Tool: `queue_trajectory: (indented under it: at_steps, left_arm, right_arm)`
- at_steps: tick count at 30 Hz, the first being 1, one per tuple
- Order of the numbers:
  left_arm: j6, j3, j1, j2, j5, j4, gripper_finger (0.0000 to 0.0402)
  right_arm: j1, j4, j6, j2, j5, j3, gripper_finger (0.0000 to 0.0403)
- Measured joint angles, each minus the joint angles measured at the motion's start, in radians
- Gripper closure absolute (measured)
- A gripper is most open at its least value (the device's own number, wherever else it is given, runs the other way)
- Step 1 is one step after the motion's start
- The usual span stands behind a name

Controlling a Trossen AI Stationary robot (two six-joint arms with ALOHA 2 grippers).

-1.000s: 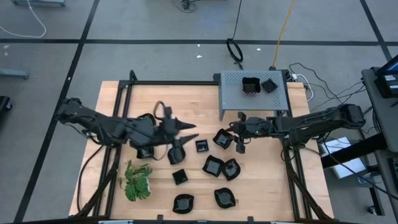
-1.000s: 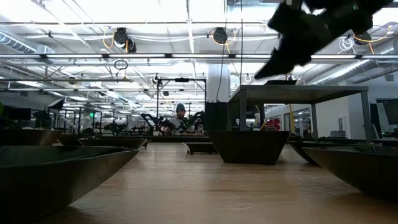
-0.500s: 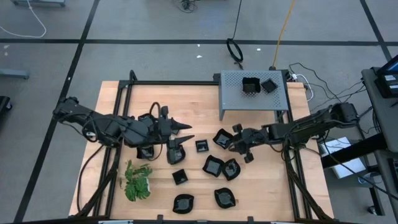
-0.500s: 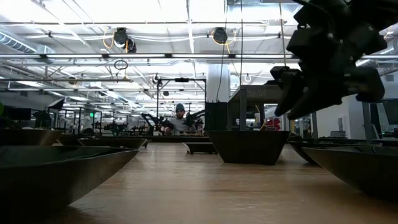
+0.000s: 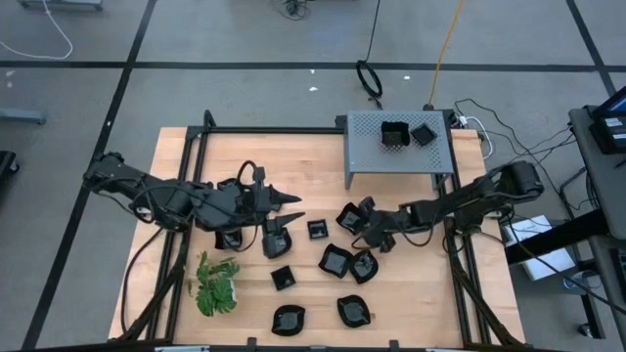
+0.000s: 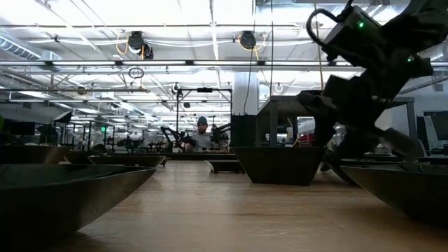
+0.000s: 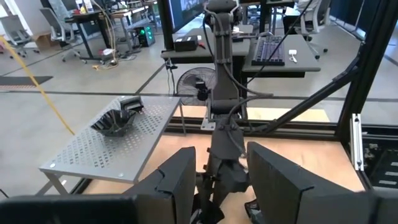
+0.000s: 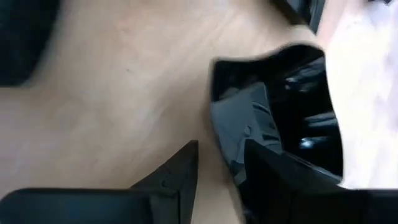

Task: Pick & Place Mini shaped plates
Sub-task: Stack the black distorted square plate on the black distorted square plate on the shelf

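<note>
Right claw released, low over counter, fingers astride rim of square mini plate. Glossy rim might slip, plate tip. Left claw released, waiting beside plates mid-counter.

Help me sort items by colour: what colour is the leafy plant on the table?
Green; the plant shows best in the high view.

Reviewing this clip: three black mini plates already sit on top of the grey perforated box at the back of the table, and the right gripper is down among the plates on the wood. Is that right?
Not quite. The high view shows two black mini plates on the grey perforated box, not three. The rest holds: the right gripper is down among the plates on the wood, with a plate right at its fingers in the right wrist view.
</note>
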Motion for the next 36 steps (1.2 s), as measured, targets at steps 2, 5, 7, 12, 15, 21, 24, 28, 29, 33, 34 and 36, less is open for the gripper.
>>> queue_trajectory:
  at_steps: [2,5,7,12,15,21,24,28,29,33,34,36]
  left_arm:
    - [-0.010,0.000,0.000,0.000,0.000,0.000,0.0252]
    - [-0.035,0.000,0.000,0.000,0.000,0.001,0.0252]
    - [-0.047,0.000,0.000,0.000,0.000,0.001,0.0252]
    - [-0.072,0.000,0.000,0.000,-0.001,0.001,0.0252]
    - [-0.091,0.000,0.000,0.000,-0.001,0.001,0.0252]
    - [-0.095,0.000,0.000,0.000,-0.001,0.005,0.0252]
    - [-0.096,0.000,0.000,0.000,-0.001,0.009,0.0252]
    - [-0.101,0.000,0.000,0.000,-0.001,0.009,0.0252]
    - [-0.101,0.000,0.000,0.000,-0.001,0.009,0.0252]
    - [-0.087,0.000,0.000,0.000,-0.001,0.009,0.0252]
    - [-0.084,0.000,0.000,0.000,-0.001,0.009,0.0252]
    - [-0.067,0.000,0.000,0.000,-0.001,0.009,0.0252]
  right_arm:
    - [0.000,0.021,-0.002,0.015,0.021,0.001,0.0285]
    - [0.000,0.028,-0.006,0.016,0.017,0.000,0.0301]
    - [0.000,0.031,-0.006,0.017,0.016,0.000,0.0321]
    - [-0.001,0.031,-0.006,0.018,0.018,-0.001,0.0392]
    - [-0.001,0.031,0.003,0.014,0.018,-0.001,0.0396]
    - [-0.001,0.024,0.033,-0.077,0.018,-0.002,0.0402]
    - [-0.001,0.029,0.062,-0.168,0.018,-0.002,0.0402]
    - [-0.001,0.030,0.146,-0.318,0.018,-0.002,0.0402]
    - [-0.001,0.030,0.170,-0.355,0.018,-0.002,0.0402]
    - [-0.001,0.031,0.250,-0.499,0.019,-0.002,0.0402]
    - [-0.001,0.031,0.260,-0.531,0.021,-0.002,0.0403]
    - [-0.001,0.034,0.274,-0.588,0.037,-0.001,0.0403]
